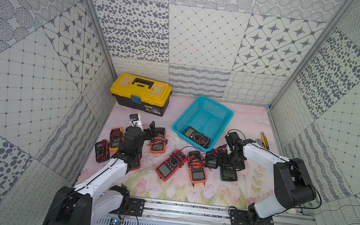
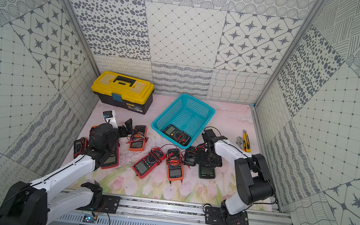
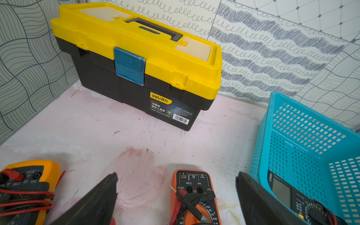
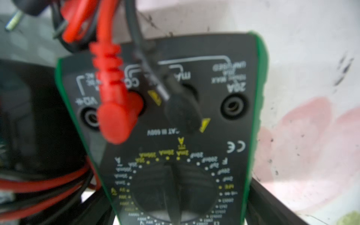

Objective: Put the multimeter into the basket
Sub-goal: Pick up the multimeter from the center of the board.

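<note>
Closing the spread right hand (image 4: 179, 206) evenly across the green multimeter (image 4: 175, 136), clear of the red lead (image 4: 109, 78), is advised before lifting toward the basket (image 1: 186, 116).

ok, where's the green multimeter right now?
In a top view, the green multimeter lies on the table on the robot's right, beside a small black multimeter and just short of the basket. The right hand straddles it, open.

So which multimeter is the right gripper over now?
The green-cased multimeter, the one farthest to the robot's right: the open right gripper straddles it. No other meter here has a green case.
</note>
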Motion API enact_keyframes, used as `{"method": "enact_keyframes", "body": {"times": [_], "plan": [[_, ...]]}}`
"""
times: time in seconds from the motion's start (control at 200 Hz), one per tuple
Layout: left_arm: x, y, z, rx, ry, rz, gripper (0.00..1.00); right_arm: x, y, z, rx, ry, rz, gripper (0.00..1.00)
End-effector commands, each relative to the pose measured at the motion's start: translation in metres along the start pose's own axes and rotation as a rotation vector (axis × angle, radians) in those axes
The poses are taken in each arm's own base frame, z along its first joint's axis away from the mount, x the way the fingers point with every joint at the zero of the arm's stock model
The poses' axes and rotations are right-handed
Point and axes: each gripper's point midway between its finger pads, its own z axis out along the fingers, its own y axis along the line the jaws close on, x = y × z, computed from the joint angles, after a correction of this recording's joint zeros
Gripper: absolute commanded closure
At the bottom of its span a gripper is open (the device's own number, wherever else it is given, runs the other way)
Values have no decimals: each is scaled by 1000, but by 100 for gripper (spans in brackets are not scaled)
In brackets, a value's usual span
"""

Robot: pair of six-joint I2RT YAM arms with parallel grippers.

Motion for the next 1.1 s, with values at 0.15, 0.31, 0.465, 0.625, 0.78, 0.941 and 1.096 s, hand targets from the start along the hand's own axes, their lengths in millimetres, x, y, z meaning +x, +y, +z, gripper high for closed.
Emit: {"method": "enact_keyframes", "body": {"times": [0.15,0.31,0.465,0.625,0.78,0.941,1.096], "plan": [[-12,-2,-1,2,-34,-9,1,-9,-4,14,12,6,4,32],[-14,-3,-1,4,-39,-11,1,-15,-10,0,39,-39,-1,50],[-15,-4,-1,7,-40,-14,1,-27,-22,-24,101,-115,-1,75],[-16,-3,-1,-1,-45,-16,1,-36,-32,-53,144,-215,25,92],[-16,-1,-1,-7,-47,-17,1,-46,-40,-91,172,-326,46,100],[-15,-1,-1,-7,-45,-23,1,-60,-44,-135,190,-453,26,100],[-12,-3,-1,4,-40,-32,1,-91,-24,-175,118,-598,-68,100]]}}
